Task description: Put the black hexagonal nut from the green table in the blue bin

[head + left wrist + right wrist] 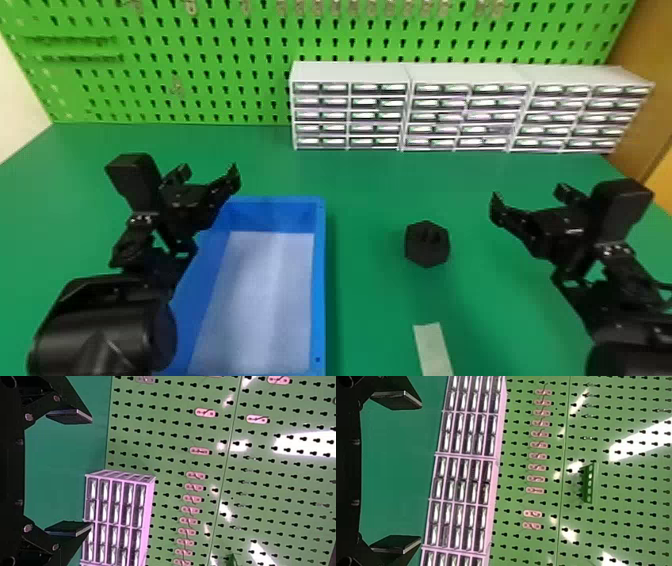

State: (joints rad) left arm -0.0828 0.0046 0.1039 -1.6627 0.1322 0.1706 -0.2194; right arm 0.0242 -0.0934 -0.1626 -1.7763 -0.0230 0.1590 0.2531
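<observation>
Between the spread, empty left gripper (92,473) and right gripper (421,472), nearer the latter, the black hexagonal nut (427,244) is seen; probably stiff and sturdy, it is best clasped across opposite flats.

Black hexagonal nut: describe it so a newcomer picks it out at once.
On the green table, find the blue bin. Right of it, farther back than the pale strip, sits the black nut. Its chunky six-sided shape sets it apart from the rectangular bin and flat strip.
</observation>
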